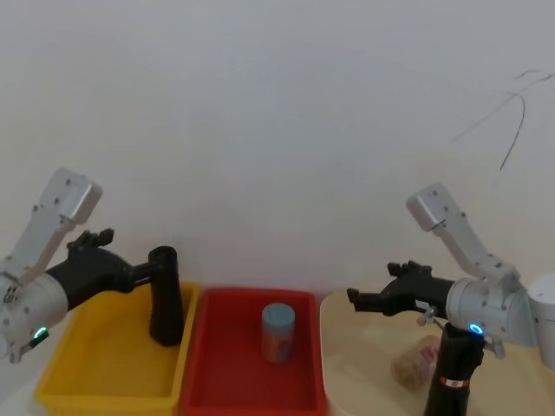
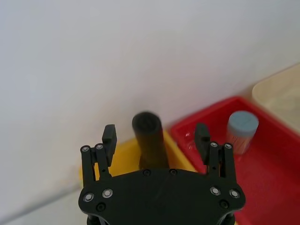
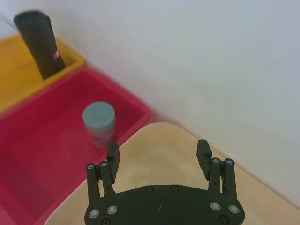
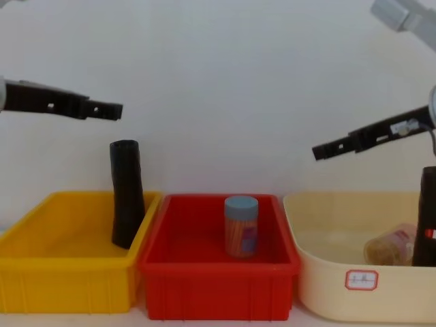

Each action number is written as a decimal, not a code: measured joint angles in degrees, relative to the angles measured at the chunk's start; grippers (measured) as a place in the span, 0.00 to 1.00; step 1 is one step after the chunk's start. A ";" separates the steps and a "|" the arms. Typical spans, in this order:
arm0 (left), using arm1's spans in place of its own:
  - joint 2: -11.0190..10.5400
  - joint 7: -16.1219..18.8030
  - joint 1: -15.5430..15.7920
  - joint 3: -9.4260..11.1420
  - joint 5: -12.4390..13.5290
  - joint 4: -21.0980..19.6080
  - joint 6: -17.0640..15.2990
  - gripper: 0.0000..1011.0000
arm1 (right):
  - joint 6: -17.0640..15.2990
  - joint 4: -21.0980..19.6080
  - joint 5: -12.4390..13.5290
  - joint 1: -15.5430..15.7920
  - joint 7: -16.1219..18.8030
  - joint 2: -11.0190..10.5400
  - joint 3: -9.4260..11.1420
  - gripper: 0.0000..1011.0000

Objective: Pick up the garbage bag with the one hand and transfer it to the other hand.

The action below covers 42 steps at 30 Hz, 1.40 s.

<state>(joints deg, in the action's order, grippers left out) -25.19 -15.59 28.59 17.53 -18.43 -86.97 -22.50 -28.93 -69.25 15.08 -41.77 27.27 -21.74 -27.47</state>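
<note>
Chest view: garbage bag stands upright in yellow bin

Three bins — yellow bin, red bin, cream bin — two black rolls (one labelled), one blue-lidded jar, two grippers.

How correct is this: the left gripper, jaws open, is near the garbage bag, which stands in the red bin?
Wrong bin: the chest view shows the garbage bag standing in the yellow bin. The left gripper, jaws open, is indeed near it.
</note>
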 joint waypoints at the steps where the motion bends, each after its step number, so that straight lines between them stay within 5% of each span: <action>1: 0.22 -0.27 0.44 0.09 0.00 0.33 0.34 0.99 | 0.05 -0.45 -0.01 0.22 -0.41 -0.07 0.16 0.99; 20: 3.22 -9.33 6.72 3.47 -2.41 6.85 4.40 0.99 | 3.98 -19.84 -3.39 13.87 -14.92 -0.67 5.54 0.99; 42: 4.95 -13.91 8.32 6.31 -4.46 8.96 5.58 0.99 | 6.82 -26.19 -5.25 20.26 -20.95 1.14 7.09 0.99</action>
<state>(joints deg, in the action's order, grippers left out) -20.23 -29.51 36.90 23.84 -22.89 -78.01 -16.92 -22.10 -95.44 9.83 -21.51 6.32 -20.60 -20.37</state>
